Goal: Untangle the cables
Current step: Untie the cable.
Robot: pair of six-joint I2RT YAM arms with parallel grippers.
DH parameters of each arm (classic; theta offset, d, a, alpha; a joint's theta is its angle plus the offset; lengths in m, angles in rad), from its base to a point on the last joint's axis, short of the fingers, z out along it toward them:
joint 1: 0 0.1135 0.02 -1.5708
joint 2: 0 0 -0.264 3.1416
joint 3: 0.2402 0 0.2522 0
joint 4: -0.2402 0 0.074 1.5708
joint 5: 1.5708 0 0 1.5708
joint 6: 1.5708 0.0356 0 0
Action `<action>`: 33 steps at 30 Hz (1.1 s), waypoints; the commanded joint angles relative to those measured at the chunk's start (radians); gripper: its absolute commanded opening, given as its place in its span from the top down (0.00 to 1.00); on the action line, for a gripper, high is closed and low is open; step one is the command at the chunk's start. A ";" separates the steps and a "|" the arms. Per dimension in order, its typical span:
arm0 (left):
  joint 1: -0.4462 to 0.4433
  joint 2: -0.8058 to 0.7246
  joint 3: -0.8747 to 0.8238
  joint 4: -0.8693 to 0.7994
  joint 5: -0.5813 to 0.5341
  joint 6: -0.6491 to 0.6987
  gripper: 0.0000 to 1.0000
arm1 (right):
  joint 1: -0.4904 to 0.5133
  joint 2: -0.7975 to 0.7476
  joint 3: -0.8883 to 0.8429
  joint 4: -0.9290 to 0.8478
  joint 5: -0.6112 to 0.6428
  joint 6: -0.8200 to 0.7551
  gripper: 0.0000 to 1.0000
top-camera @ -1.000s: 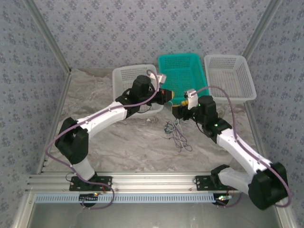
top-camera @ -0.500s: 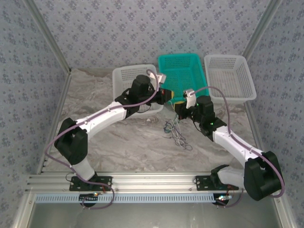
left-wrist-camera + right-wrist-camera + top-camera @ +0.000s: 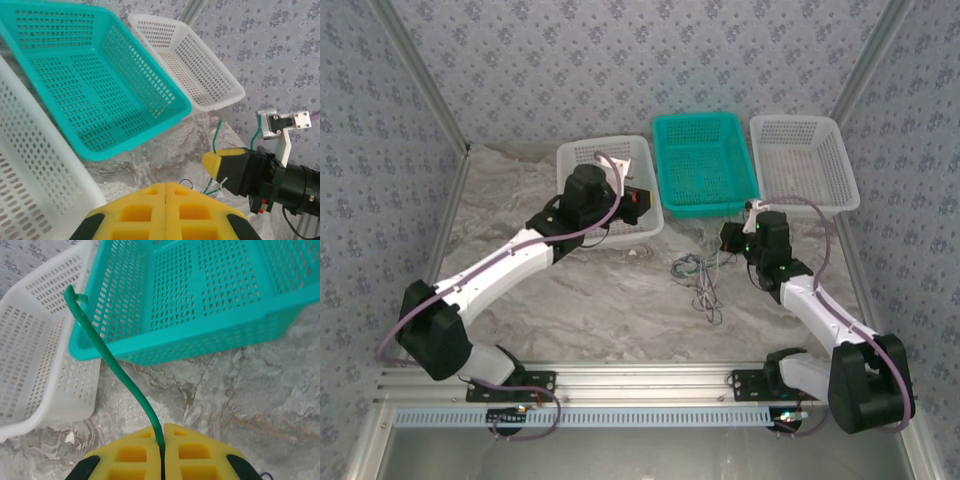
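Cables [image 3: 701, 279] lie in a loose bunch on the desk [image 3: 590, 295], in front of the teal basket [image 3: 703, 118] and just left of the right arm. The left end effector [image 3: 641, 203] is over the right rim of the left white basket [image 3: 582, 152], its pads pressed together with nothing visible between them. The right end effector [image 3: 728, 237] is low near the teal basket's front, pinching a green wire [image 3: 116, 366] that rises from its pads. A second white basket [image 3: 798, 121] stands at the far right.

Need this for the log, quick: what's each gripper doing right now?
Left gripper: closed, nothing visible in its grip.
Right gripper: closed on a green cable.
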 commanded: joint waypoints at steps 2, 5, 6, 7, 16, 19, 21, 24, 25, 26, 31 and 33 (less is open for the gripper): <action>-0.003 0.028 -0.040 0.131 0.156 -0.068 0.74 | 0.012 -0.045 -0.012 0.016 -0.072 0.016 1.00; -0.009 0.103 -0.045 0.277 0.249 -0.212 0.62 | 0.014 -0.069 -0.022 0.072 -0.148 0.013 1.00; -0.012 0.130 -0.042 0.305 0.256 -0.260 0.61 | 0.014 -0.079 -0.027 0.097 -0.185 0.010 1.00; -0.013 0.150 -0.042 0.330 0.261 -0.297 0.61 | 0.017 -0.091 -0.031 0.126 -0.218 0.005 1.00; -0.070 0.232 -0.046 0.487 0.333 -0.374 0.61 | 0.043 -0.155 0.014 0.155 -0.258 -0.030 1.00; -0.090 0.235 -0.042 0.490 0.371 -0.345 0.60 | 0.049 -0.146 0.033 0.137 -0.247 -0.021 1.00; -0.104 0.239 -0.045 0.521 0.399 -0.336 0.60 | 0.048 -0.139 0.041 0.127 -0.235 -0.021 1.00; -0.132 0.249 -0.027 0.467 0.411 -0.256 0.60 | 0.049 -0.129 0.044 0.122 -0.218 -0.017 1.00; -0.140 0.253 -0.022 0.440 0.402 -0.227 0.60 | 0.048 -0.125 0.043 0.123 -0.220 -0.015 1.00; -0.147 0.256 -0.017 0.415 0.388 -0.203 0.60 | 0.048 -0.122 0.047 0.125 -0.227 -0.012 1.00; -0.150 0.286 0.004 0.427 0.348 -0.197 0.62 | 0.052 -0.121 0.054 0.126 -0.243 -0.006 1.00; -0.151 0.295 0.014 0.449 0.353 -0.197 0.62 | 0.053 -0.124 0.055 0.118 -0.243 -0.006 1.00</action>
